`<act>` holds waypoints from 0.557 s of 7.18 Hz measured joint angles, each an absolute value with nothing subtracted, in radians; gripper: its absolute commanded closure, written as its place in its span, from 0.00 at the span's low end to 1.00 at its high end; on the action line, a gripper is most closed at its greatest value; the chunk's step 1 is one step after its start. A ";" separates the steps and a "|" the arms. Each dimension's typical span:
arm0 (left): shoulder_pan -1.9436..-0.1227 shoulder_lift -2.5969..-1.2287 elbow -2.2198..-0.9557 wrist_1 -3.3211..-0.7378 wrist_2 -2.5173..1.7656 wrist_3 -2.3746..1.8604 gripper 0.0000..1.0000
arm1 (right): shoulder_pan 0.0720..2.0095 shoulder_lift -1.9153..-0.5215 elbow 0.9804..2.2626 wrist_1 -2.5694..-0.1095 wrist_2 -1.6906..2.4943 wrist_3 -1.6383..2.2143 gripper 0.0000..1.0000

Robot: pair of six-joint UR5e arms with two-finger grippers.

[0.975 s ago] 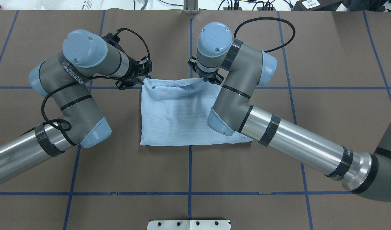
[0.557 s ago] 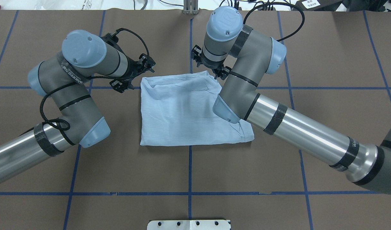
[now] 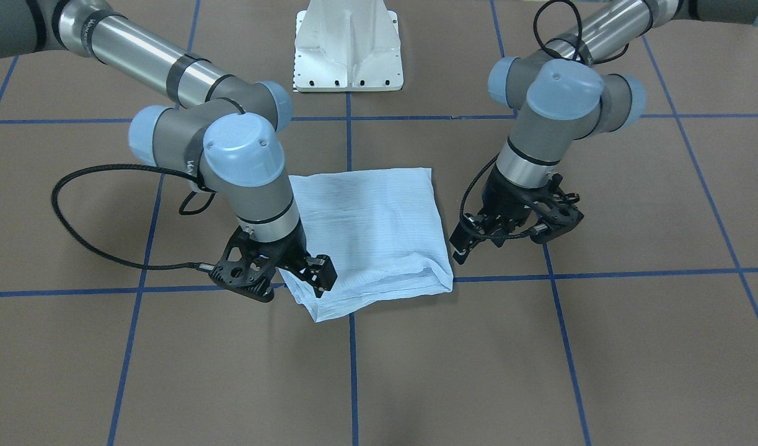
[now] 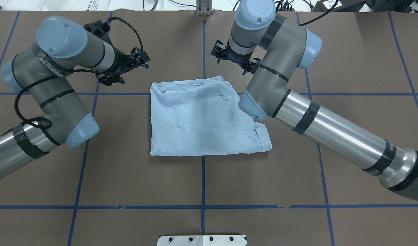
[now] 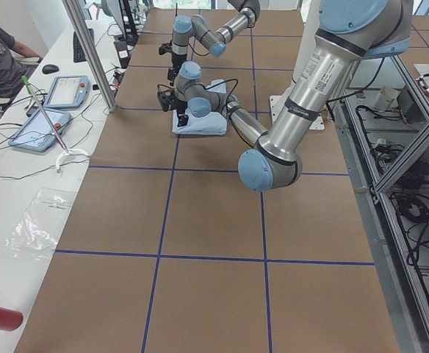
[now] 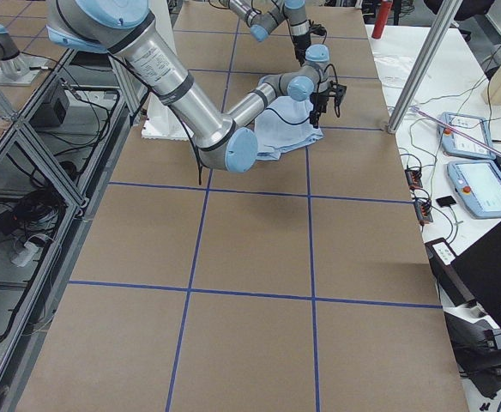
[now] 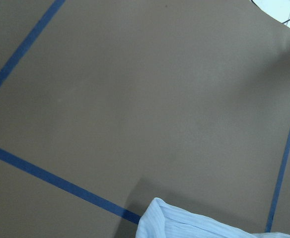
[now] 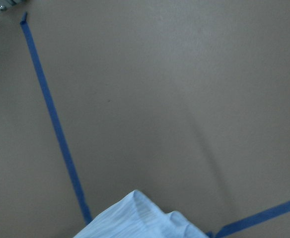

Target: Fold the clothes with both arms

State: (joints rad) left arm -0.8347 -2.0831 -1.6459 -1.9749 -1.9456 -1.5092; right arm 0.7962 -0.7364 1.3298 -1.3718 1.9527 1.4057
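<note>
**Desk:** Stock, near to far?

**Operator:** From my overhead view:
- Item 1: white pedestal base point(image 4: 202, 240), one, nearest me.
- Item 2: table point(image 4: 202, 184), one, brown with a blue tape grid.
- Item 3: shirt point(image 4: 202, 119), one, light blue. It lies flat mid-table as a roughly square folded packet across the centre tape line. Its near right corner pokes out untidily.
- Item 4: left gripper point(image 4: 131, 71), one, beyond the shirt's far left corner. Its jaws are spread and hold nothing.
- Item 5: right gripper point(image 4: 233, 63), one, by the far edge towards its right end. Its jaws are likewise spread and empty.
- Arms: two.

**Desk:** Step in hand?

**Operator:** I judge we're between folds, since neither gripper has any cloth. The packet looks well along but not finished.

**Desk:** Next move?

**Operator:** I'd expect another fold or a tidy of that loose corner. Either way, both grippers would have to come down on matching corners and pinch every layer. They'd then need to travel together, because thin cloth slips and skews easily.
</note>
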 measured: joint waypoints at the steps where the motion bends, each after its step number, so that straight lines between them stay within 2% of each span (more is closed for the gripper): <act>1: -0.900 -2.026 -1.686 -1.974 -2.017 -1.384 0.00 | 0.864 -0.804 1.378 -1.373 2.012 1.279 0.00; 4: -1.118 -1.845 -1.735 -1.971 -2.159 -0.934 0.00 | 1.122 -1.045 1.475 -1.378 2.208 0.761 0.00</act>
